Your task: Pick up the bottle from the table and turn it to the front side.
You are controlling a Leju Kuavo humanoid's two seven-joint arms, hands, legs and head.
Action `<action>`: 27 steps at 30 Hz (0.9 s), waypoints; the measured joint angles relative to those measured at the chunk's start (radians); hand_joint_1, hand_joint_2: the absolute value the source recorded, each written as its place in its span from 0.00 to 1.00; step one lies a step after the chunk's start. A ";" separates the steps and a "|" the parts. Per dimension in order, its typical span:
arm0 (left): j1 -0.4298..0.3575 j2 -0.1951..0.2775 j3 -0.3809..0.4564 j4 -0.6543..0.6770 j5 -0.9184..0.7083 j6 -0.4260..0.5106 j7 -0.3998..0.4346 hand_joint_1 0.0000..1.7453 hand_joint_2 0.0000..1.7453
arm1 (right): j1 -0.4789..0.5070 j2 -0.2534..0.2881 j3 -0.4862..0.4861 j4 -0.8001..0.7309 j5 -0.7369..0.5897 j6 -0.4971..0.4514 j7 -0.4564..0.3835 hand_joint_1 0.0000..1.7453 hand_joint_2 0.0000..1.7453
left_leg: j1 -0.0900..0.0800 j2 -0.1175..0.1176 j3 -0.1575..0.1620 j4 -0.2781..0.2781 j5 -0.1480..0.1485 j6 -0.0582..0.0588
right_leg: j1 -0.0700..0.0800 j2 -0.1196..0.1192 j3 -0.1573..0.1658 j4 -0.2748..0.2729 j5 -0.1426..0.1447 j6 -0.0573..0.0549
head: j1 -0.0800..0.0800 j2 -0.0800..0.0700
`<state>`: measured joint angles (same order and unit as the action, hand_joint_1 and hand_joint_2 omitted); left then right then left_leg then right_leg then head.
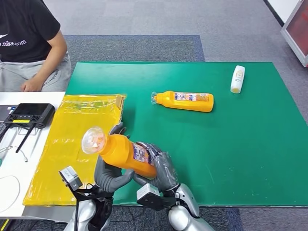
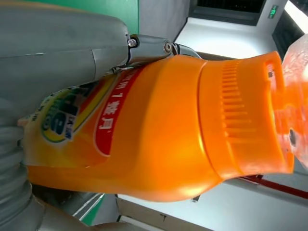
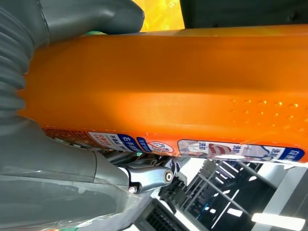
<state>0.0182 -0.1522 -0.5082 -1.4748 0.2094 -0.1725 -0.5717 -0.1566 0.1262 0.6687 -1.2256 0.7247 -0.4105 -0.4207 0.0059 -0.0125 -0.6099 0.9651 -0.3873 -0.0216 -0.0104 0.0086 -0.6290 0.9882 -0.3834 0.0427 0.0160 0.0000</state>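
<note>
An orange bottle with a clear cap is lifted above the near edge of the green mat, its cap pointing left and up. My left hand grips it from below near the middle. My right hand holds its base end. Up close, the left wrist view has the bottle with its red and green label, and the right wrist view has the bottle's side and a label strip. A second orange bottle lies on its side mid-mat.
A small white bottle lies at the mat's far right. A yellow plastic-wrapped package lies on the left part of the mat. A black controller sits on the white table at left. A person sits at the far left.
</note>
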 joint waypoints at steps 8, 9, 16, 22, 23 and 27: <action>-0.002 0.000 0.004 0.000 0.002 -0.010 0.000 0.00 1.00 | -0.001 -0.010 0.016 -0.015 0.016 0.000 0.014 1.00 1.00 | 0.000 0.000 0.000 0.000 0.000 0.000 | 0.000 0.000 0.000 0.000 0.000 0.000 | 0.000 0.000; -0.002 0.000 0.005 0.000 0.002 -0.011 0.000 0.00 1.00 | -0.001 -0.010 0.016 -0.015 0.017 0.000 0.014 1.00 1.00 | 0.000 0.000 0.000 0.000 0.000 0.000 | 0.000 0.000 0.000 0.000 0.000 0.000 | 0.000 0.000; -0.003 -0.001 0.008 0.000 0.002 -0.015 0.000 0.08 1.00 | -0.001 -0.013 0.022 -0.018 0.021 0.000 0.014 1.00 1.00 | 0.000 0.000 0.000 0.000 0.000 0.000 | 0.000 0.000 0.000 0.000 0.000 0.000 | 0.000 0.000; -0.005 -0.002 0.011 0.000 0.002 -0.015 0.000 1.00 1.00 | -0.001 -0.013 0.027 -0.021 0.025 0.000 0.015 0.52 1.00 | 0.000 0.000 0.000 0.000 0.000 0.000 | 0.000 0.000 0.000 0.000 0.000 0.000 | 0.000 0.000; -0.005 -0.002 0.011 0.000 0.002 -0.015 0.000 1.00 1.00 | -0.001 -0.013 0.027 -0.021 0.026 -0.001 0.016 0.27 1.00 | 0.000 0.000 0.000 0.000 0.000 0.000 | 0.000 0.000 0.000 0.000 0.000 0.000 | 0.000 0.000; -0.005 -0.002 0.015 0.000 0.001 -0.014 -0.001 1.00 1.00 | 0.003 -0.013 0.031 -0.025 0.019 -0.001 0.024 0.00 1.00 | 0.000 0.000 0.000 0.000 0.000 0.000 | 0.000 0.000 0.000 0.000 0.000 0.000 | 0.000 0.000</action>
<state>0.0134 -0.1544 -0.4932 -1.4748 0.2103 -0.1863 -0.5725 -0.1535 0.1133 0.6995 -1.2504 0.7438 -0.4114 -0.3965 0.0059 -0.0125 -0.6098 0.9651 -0.3873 -0.0216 -0.0104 0.0086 -0.6290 0.9882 -0.3834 0.0427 0.0160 -0.0001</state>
